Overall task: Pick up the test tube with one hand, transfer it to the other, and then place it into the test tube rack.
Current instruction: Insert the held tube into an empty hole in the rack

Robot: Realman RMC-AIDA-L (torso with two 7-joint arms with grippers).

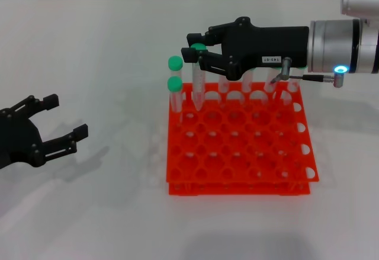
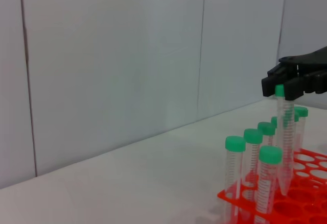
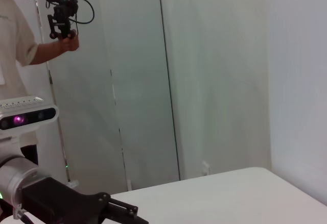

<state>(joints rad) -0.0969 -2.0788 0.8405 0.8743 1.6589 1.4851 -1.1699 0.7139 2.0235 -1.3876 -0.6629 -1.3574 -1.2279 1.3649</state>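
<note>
While the right claw [image 1: 194,48] clenches the green cap of the test tube [image 1: 198,85], the tube hangs upright with its pointed tip above the orange-red test tube rack [image 1: 237,177], toward the rack's far left corner. Two other capped tubes [image 1: 174,85] stand just left of it, and more stand along the far row under the arm. The left claw [image 1: 62,127] hovers released, fingers spread, above the white surface [image 1: 106,212], well apart to the left.
</note>
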